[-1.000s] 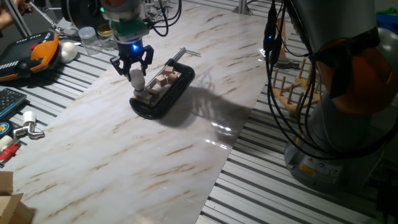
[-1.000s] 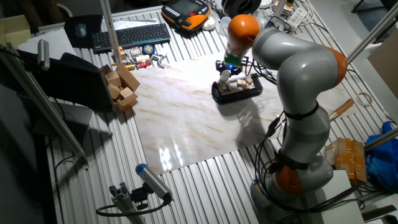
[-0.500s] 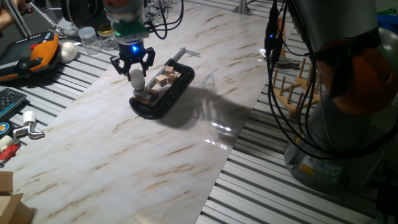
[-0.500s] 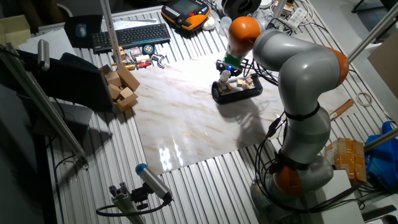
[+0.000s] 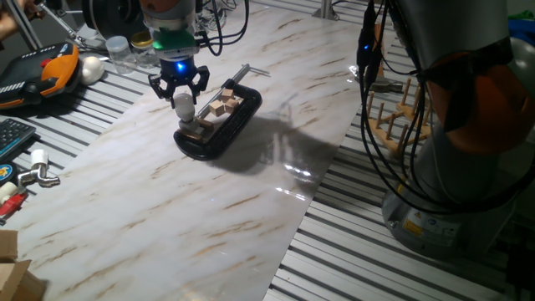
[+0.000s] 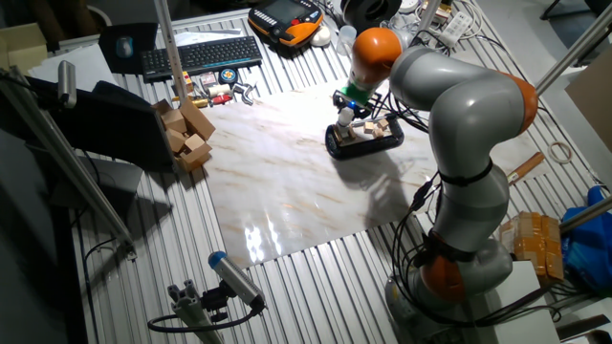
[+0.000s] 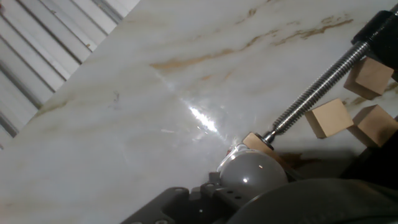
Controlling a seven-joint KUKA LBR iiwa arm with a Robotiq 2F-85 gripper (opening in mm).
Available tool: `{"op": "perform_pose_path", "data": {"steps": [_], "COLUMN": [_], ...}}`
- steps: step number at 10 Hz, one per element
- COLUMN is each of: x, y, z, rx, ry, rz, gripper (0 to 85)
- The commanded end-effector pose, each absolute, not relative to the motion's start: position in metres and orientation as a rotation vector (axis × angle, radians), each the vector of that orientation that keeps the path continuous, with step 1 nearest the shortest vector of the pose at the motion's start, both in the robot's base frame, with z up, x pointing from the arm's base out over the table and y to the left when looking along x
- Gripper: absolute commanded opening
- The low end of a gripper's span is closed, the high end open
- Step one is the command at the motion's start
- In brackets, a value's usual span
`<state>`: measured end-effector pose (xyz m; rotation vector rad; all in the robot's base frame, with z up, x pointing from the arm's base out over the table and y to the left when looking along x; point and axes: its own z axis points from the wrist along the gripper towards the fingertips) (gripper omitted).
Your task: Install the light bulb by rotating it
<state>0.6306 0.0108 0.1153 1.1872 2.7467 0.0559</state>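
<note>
We see the gripper [image 5: 179,94] with its fingers spread around the bulb [image 5: 183,104], though we cannot tell whether they grip it. The bulb stands upright at the near end of the black clamp [image 5: 219,124], beside small wooden blocks [image 5: 223,104].

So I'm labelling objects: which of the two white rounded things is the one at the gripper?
The light bulb over the black clamp, between the gripper fingers; the other white ball lies beside the orange pendant.

the light bulb [image 5: 183,104] is showing frosted white. the clamp [image 5: 219,124] is looking black, holding tan wooden blocks [image 5: 222,106]. the table [image 5: 167,201] is showing white marble with brown veins. the arm [image 6: 459,115] is showing grey with orange joints.
</note>
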Motion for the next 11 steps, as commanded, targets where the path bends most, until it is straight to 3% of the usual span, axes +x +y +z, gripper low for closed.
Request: {"op": "perform_pose_path", "data": {"steps": [1, 11], "x": [0.6306, 0.6308], "y": [0.0108, 0.0107], "z": [0.1155, 0.1158], "rx": [1.205, 1.401], "ry": [2.734, 2.631], "rz": [0.057, 0.074], "gripper": [0.0, 0.0]}}
